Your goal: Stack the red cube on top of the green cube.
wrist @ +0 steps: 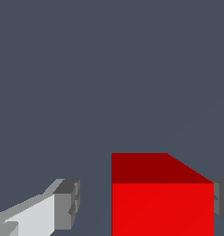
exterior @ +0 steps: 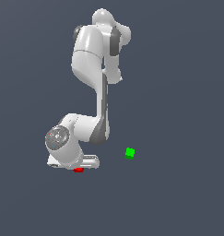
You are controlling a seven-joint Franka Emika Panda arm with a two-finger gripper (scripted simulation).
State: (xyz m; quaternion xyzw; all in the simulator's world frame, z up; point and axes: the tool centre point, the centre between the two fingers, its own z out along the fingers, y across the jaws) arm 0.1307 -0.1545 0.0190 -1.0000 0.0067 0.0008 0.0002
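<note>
Gripper (wrist: 143, 205): down low over the floor, jaws spread apart with the cube sitting in the gap. In the wrist view 1 finger pad (wrist: 67, 203) stands clear of the cube with floor showing between them; the other pad sits right at the cube's far face, and I can't tell whether it touches.

Red cube (wrist: 162, 207): between the 2 fingers, off-centre toward 1 of them, resting flat on the floor. From the exterior view only a sliver of it (exterior: 78, 170) peeks out under the hand.

Handling, as I'd judge it: a tiny solid block with flat faces and sharp edges, surely stiff and light. Nothing to crush or spill. The smooth faces could slip if pinched near an edge.

Where to take hold: on the 2 opposite side faces the pads already face, squarely and low enough that the pads cover the middle of each face. Since the cube is off-centre, closing may nudge it sideways before both pads bear on it.

Green cube (exterior: 129, 153): well apart from the gripper, toward the exterior view's right, alone on the floor, top face free.

Stage: grasp not yet made; lifting and carrying are to come.

Arm (exterior: 97, 69): folded down over the hand.
</note>
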